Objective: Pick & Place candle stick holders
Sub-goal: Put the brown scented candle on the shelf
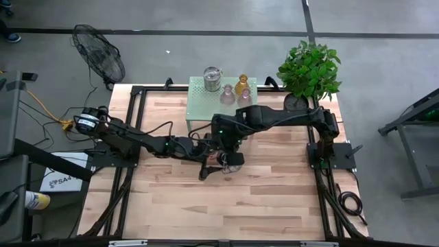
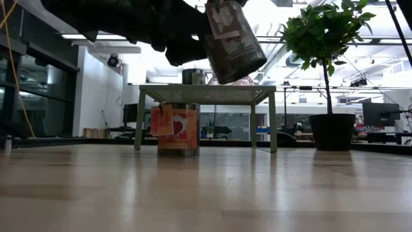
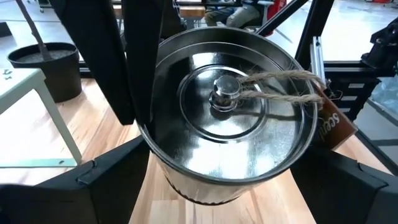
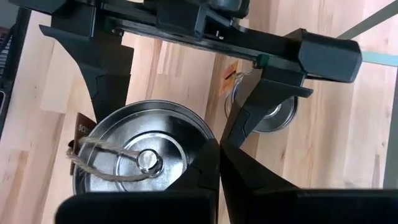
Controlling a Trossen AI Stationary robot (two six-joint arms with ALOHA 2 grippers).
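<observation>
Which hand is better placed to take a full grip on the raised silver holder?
Left, probably. The left hand is open, with a finger on either side of the silver holder and its body between them. The right hand only pinches its rim.

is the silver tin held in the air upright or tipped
Tipped: in the low view the shiny silver metal cup-shaped holder hangs slanted, off the table, above the upright one in front of the stand.

Three silver holders (image 1: pixel 212 78), two pink (image 1: pixel 227 94), one amber (image 1: pixel 241 86).
</observation>
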